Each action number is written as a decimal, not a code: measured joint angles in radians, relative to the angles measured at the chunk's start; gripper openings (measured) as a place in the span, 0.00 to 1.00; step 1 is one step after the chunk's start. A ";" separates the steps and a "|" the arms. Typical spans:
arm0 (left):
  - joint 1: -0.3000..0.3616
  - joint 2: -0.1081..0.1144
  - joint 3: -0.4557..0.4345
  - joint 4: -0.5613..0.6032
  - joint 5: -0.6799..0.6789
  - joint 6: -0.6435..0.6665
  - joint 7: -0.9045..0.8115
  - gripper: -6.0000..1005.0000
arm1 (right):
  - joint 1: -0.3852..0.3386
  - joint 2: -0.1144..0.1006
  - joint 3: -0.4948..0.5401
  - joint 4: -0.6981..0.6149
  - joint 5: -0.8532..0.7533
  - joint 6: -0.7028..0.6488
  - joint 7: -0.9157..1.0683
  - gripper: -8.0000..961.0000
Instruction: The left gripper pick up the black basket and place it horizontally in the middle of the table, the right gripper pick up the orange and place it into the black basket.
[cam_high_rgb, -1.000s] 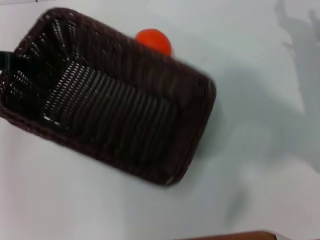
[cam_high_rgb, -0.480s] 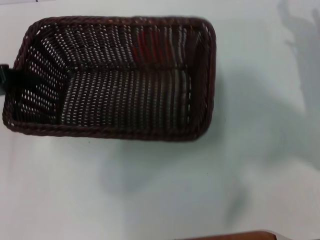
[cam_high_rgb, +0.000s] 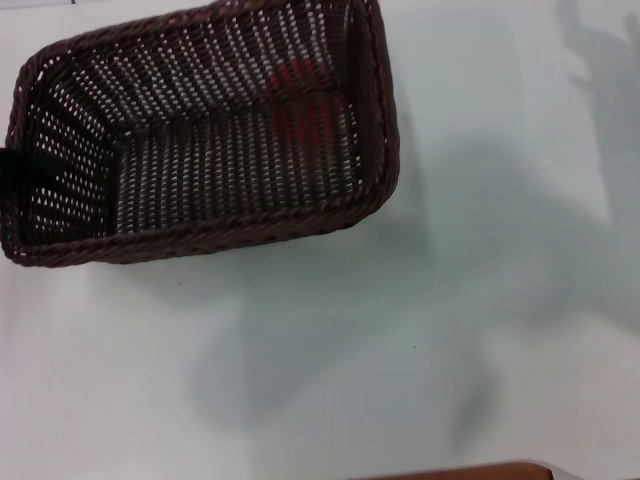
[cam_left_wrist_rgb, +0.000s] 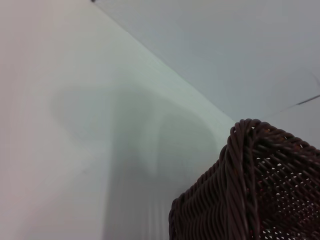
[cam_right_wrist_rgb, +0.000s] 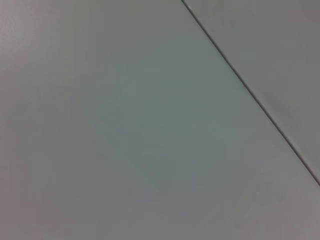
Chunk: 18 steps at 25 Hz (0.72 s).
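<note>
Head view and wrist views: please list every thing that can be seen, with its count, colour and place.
black basket: one, very dark brown-black wicker, upper left of the head view, tilted, apparently lifted above the table.
orange: one, orange-red, seen only through the basket's weave, at its far right part; inside or behind, cannot tell.
table: one, white, fills the views.
brown edge: one, at the near border of the head view.
left end effector: one, black, at the basket's left short rim.
right end effector: not in view.
</note>
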<state>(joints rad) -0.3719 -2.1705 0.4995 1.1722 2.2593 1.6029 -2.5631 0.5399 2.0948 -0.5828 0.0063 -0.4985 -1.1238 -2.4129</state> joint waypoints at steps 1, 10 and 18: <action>0.007 0.000 0.000 -0.003 -0.001 -0.002 0.000 0.20 | 0.000 0.000 0.000 -0.001 0.000 0.001 0.000 0.92; 0.016 0.000 -0.014 -0.003 -0.002 -0.011 -0.007 0.25 | 0.001 0.000 0.000 -0.002 0.000 0.004 0.000 0.92; 0.018 0.000 -0.007 -0.002 -0.003 0.003 -0.015 0.30 | 0.002 -0.001 0.000 -0.002 0.000 0.004 0.000 0.92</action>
<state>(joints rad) -0.3542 -2.1706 0.4921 1.1704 2.2559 1.6058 -2.5780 0.5415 2.0941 -0.5825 0.0045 -0.4985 -1.1196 -2.4129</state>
